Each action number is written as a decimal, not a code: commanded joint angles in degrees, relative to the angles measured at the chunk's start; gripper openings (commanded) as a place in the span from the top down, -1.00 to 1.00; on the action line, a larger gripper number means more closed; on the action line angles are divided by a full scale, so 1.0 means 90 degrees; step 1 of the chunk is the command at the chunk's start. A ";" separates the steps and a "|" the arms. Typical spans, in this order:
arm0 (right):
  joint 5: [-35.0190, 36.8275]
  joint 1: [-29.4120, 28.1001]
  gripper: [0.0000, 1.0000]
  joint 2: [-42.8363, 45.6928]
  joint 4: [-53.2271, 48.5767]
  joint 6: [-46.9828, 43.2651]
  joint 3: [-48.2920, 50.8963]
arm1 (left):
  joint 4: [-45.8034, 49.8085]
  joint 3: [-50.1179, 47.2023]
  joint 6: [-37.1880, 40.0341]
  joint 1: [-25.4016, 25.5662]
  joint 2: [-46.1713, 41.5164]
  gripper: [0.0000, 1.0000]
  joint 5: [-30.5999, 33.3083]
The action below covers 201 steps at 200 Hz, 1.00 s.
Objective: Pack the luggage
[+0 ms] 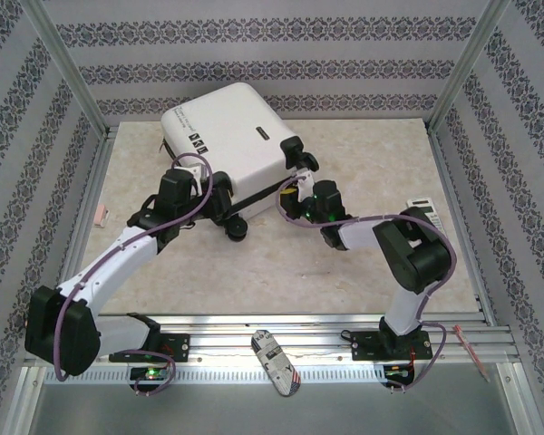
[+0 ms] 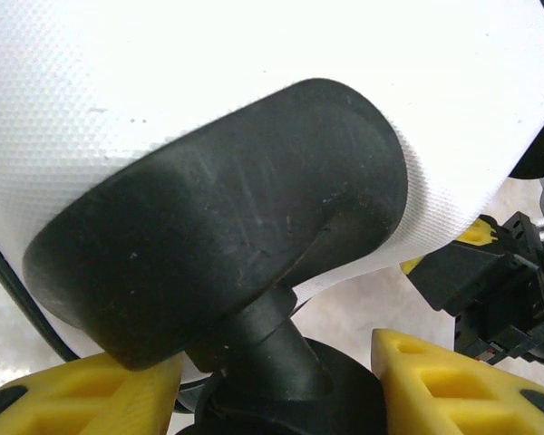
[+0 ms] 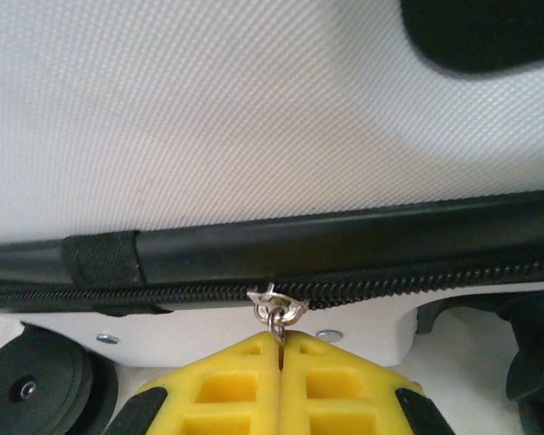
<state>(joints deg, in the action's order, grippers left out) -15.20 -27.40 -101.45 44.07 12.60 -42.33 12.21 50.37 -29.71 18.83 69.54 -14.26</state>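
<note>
- Yellow right gripper was pinched shut on the zipper pull.
- Left gripper stood part-open astride a wheel; we couldn't tell whether it gripped.
- Luggage lay near the back centre of the table.

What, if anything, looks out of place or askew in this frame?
The luggage lies shut but skewed, its sides at an angle to the table. A small patterned item lies on the metal rail between the arm bases, off the tabletop. The right tool pinches the zipper pull. No spill or damage shows.
</note>
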 commanded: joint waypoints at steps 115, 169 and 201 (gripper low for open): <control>0.3309 0.0665 1.00 0.0259 0.0310 0.0614 -0.0174 | 0.0716 0.0129 0.0605 -0.0854 -0.0383 0.41 -0.0028; 0.1113 0.1109 1.00 -0.0460 0.3390 0.2189 0.0188 | -0.0753 -0.0482 -0.0328 -0.0871 -0.0358 0.42 -0.0972; 0.1520 0.1047 1.00 -0.0419 0.2711 0.1874 -0.0103 | -0.0633 -0.0492 -0.0311 -0.0874 -0.0372 0.42 -0.0826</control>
<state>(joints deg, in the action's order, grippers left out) -8.34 -19.38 -106.48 60.16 27.14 -40.34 8.14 46.22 -30.09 12.99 67.26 -24.40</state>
